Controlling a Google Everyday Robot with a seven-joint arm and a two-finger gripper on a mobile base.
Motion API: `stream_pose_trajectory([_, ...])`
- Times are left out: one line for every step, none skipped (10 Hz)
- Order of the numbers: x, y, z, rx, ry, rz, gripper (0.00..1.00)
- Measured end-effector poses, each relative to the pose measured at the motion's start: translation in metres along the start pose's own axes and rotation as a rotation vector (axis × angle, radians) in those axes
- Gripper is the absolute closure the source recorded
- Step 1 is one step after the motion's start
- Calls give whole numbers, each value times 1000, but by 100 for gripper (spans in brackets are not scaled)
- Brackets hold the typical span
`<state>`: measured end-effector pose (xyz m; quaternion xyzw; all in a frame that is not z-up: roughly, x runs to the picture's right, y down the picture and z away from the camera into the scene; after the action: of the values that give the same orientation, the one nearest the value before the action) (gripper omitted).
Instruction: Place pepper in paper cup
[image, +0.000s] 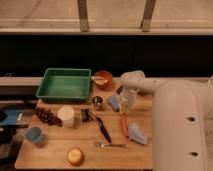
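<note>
Camera view, nearest first: a round orange fruit (75, 156) and a fork (111, 145) lie near the table's (50, 152) front edge; a blue cup (34, 135) stands at the left; the pepper (123, 126) lies flat on the wood, just right of a black-handled utensil (103, 129); the paper cup (66, 115) stands upright, well to its left; my gripper (125, 111) points down at the pepper's far end, fingers closed, though I cannot tell whether they pinch it; a green tray (65, 84) sits farthest back.
</note>
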<state>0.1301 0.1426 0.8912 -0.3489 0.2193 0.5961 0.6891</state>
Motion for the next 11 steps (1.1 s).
stream_pose_trajectory([1,-1,0,1,3,2,86])
stream_pose_trajectory([3,-2,6,1,21,20,86])
stream_pose_trajectory([3,0,8,0,27,24,86])
stream_pose_trajectory([1,3,8,2,30,22,86])
stream_pose_trajectory([1,4,8,-1,27,24,86])
stream_pose_trajectory([0,3,7,2,23,23,86])
stream_pose_trajectory([0,3,7,1,23,23,86])
stream_pose_trajectory([0,3,6,1,23,23,86])
stream_pose_trajectory([-3,2,3,-5,14,26,86])
stream_pose_trajectory([-11,-1,-7,-19,-10,24,86])
stream_pose_trajectory([-17,-4,-18,-37,-35,25,86])
